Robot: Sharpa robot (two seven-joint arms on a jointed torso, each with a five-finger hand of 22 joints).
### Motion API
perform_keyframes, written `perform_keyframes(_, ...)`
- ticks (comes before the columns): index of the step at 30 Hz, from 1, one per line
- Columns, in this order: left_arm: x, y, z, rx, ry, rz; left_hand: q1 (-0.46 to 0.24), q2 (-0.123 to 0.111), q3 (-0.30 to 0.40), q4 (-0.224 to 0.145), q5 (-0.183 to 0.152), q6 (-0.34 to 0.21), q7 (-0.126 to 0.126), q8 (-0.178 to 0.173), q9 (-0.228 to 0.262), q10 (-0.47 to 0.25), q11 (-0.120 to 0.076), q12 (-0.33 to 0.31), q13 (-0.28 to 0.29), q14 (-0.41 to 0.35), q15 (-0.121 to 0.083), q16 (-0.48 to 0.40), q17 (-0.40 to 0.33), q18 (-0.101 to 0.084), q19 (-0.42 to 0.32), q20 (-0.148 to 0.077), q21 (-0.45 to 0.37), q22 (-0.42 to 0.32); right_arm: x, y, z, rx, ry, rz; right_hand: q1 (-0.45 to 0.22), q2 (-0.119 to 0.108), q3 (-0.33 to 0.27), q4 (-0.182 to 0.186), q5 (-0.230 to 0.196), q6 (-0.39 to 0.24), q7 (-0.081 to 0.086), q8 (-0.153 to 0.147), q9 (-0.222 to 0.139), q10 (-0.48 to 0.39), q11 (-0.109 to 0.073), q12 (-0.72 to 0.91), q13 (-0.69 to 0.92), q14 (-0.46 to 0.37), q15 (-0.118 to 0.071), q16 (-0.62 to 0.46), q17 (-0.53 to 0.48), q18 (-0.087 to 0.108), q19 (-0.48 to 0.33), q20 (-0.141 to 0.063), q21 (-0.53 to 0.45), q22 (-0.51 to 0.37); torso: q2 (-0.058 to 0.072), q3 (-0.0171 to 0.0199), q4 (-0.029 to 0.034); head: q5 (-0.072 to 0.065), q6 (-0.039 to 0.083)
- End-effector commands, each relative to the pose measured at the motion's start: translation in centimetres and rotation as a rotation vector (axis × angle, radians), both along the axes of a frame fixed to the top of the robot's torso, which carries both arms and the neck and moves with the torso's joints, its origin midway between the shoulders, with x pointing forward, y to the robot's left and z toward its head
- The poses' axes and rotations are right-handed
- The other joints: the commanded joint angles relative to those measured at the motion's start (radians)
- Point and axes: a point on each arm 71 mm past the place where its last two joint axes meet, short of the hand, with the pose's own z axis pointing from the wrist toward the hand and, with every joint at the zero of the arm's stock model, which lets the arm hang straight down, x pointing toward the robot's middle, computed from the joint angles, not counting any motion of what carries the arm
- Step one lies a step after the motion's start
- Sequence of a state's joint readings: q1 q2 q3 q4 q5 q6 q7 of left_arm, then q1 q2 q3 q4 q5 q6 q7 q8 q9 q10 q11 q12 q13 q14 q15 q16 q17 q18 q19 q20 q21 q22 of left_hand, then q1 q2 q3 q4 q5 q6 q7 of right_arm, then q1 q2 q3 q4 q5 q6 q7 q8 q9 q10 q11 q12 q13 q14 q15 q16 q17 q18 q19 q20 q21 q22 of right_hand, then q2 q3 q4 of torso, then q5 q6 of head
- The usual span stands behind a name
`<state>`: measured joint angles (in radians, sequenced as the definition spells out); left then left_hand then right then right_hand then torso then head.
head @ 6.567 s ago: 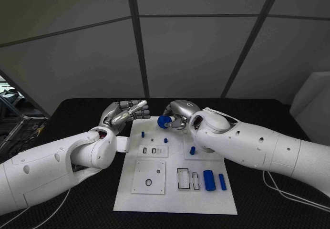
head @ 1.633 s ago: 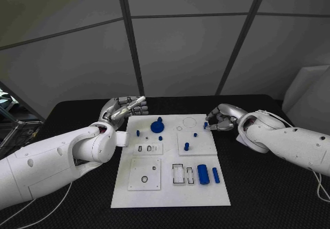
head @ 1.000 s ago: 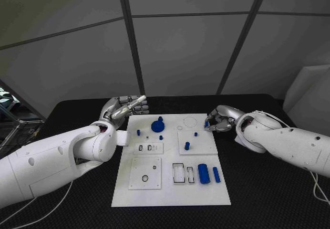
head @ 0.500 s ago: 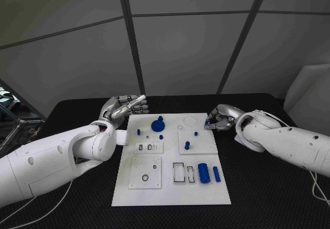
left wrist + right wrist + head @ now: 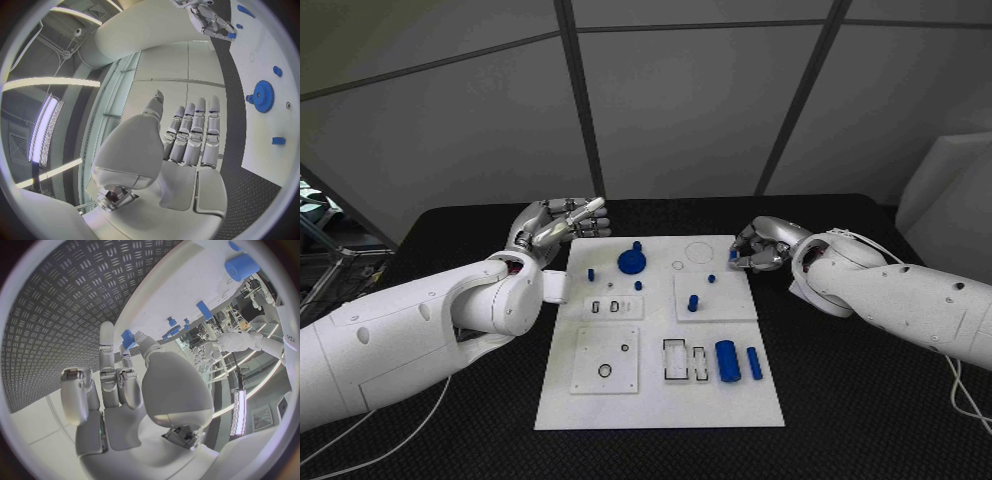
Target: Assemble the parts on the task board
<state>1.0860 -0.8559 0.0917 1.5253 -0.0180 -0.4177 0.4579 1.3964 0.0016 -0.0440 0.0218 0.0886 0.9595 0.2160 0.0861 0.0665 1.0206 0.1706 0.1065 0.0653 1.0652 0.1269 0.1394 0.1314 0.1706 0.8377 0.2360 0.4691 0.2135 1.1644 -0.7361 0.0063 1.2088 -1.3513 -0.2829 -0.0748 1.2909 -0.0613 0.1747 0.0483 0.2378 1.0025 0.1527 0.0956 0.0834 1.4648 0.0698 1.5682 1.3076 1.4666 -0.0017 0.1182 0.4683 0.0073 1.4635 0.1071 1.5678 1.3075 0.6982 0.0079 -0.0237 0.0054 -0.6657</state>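
Observation:
The white task board (image 5: 661, 400) lies mid-table. My right hand (image 5: 759, 245) is at its far right edge and pinches a small blue peg (image 5: 734, 254) between thumb and fingertip; the right wrist view shows that peg (image 5: 127, 338) at the fingertips (image 5: 107, 342). A blue gear (image 5: 632, 262) stands on the far left part of the board, also seen as the gear (image 5: 264, 96) from the left wrist. My left hand (image 5: 560, 222) hovers raised beyond the board's far left corner, fingers straight and holding nothing (image 5: 187, 135).
Small blue pegs (image 5: 692, 302) stand in the board's middle right block. A thick blue cylinder (image 5: 727, 359) and a slim one (image 5: 754, 363) lie at the near right, next to empty rectangular slots (image 5: 675, 362). Black table (image 5: 877, 400) surrounds the board.
The gear that my right hand held 6.6 s ago now stands on the board. The right hand moved to the far right edge and now pinches the small peg. The left hand stayed put.

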Motion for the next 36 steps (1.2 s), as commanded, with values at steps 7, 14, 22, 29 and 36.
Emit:
perform_keyframes(7, -0.04, -0.15, 0.16, -0.002, -0.006, -0.013, -0.001, 0.008, 0.000, -0.005, -0.005, -0.005, 0.007, -0.007, -0.002, -0.005, 0.004, -0.006, -0.002, 0.007, 0.003, -0.006, 0.001, 0.012, 0.003, 0.001, 0.005, 0.001, 0.07, 0.21, 0.10, -0.004, -0.005, 0.001, 0.000, 0.004, 0.001, -0.001, -0.005, 0.008, 0.000, -0.001, 0.000, 0.106, -0.001, 0.003, 0.263, 0.032, 0.002, -0.003, 0.001, -0.007, 0.107, 0.003, 0.003, 0.263, -0.001, 0.0012, 0.0006, -0.001, 0.000)
perform_keyframes(14, -0.03, -0.15, 0.15, -0.002, -0.006, -0.013, -0.001, 0.008, 0.000, -0.005, -0.005, -0.005, 0.007, -0.007, -0.002, -0.005, 0.004, -0.006, -0.002, 0.007, 0.003, -0.006, 0.001, 0.012, 0.003, 0.001, 0.005, 0.001, 0.11, 0.10, 0.11, -0.013, -0.010, -0.006, 0.008, 0.011, 0.007, -0.006, -0.004, 0.018, -0.002, 0.002, 0.001, 0.106, -0.003, 0.003, 0.263, 0.032, 0.001, -0.003, 0.001, -0.007, 0.107, 0.002, 0.003, 0.263, -0.001, 0.0014, 0.0001, -0.001, -0.001)
perform_keyframes(22, -0.02, -0.17, 0.13, -0.002, -0.004, -0.014, -0.001, 0.008, 0.000, -0.005, -0.005, -0.005, 0.007, -0.007, -0.002, -0.005, 0.004, -0.006, -0.002, 0.007, 0.003, -0.006, 0.001, 0.012, 0.003, 0.001, 0.005, 0.001, 0.17, 0.04, 0.14, -0.024, -0.020, -0.014, 0.040, 0.040, 0.040, -0.025, -0.036, 0.053, -0.014, 0.016, 0.006, 0.106, -0.013, 0.003, 0.263, 0.030, -0.006, -0.004, 0.001, -0.007, 0.107, -0.004, 0.003, 0.263, 0.000, 0.0013, 0.0006, -0.003, -0.003)
perform_keyframes(29, 0.00, -0.11, 0.12, -0.001, -0.003, -0.012, -0.002, 0.008, 0.000, -0.006, -0.005, -0.005, 0.007, -0.008, -0.002, -0.006, 0.004, -0.007, -0.002, 0.007, 0.003, -0.007, 0.001, 0.011, 0.003, 0.001, 0.006, 0.001, 0.24, 0.19, 0.18, -0.029, -0.032, -0.015, 0.045, 0.049, 0.050, -0.030, -0.051, 0.065, -0.019, 0.020, 0.008, 0.106, -0.016, 0.003, 0.263, 0.030, -0.008, -0.004, 0.001, -0.007, 0.107, -0.006, 0.003, 0.263, 0.000, 0.0017, 0.0005, -0.002, -0.006)
perform_keyframes(36, 0.00, -0.09, 0.11, 0.000, -0.002, -0.011, -0.002, 0.008, 0.000, -0.006, -0.005, -0.006, 0.008, -0.008, -0.002, -0.006, 0.005, -0.007, -0.002, 0.007, 0.003, -0.007, 0.001, 0.011, 0.003, 0.001, 0.006, 0.001, 0.06, 0.50, 0.55, -0.012, -0.070, -0.005, 0.034, 0.050, 0.051, -0.025, -0.061, 0.070, -0.020, 0.020, 0.008, 0.106, -0.017, 0.003, 0.263, 0.030, -0.008, -0.004, 0.001, -0.007, 0.107, -0.007, 0.003, 0.263, -0.001, 0.0023, -0.0007, -0.001, -0.007)
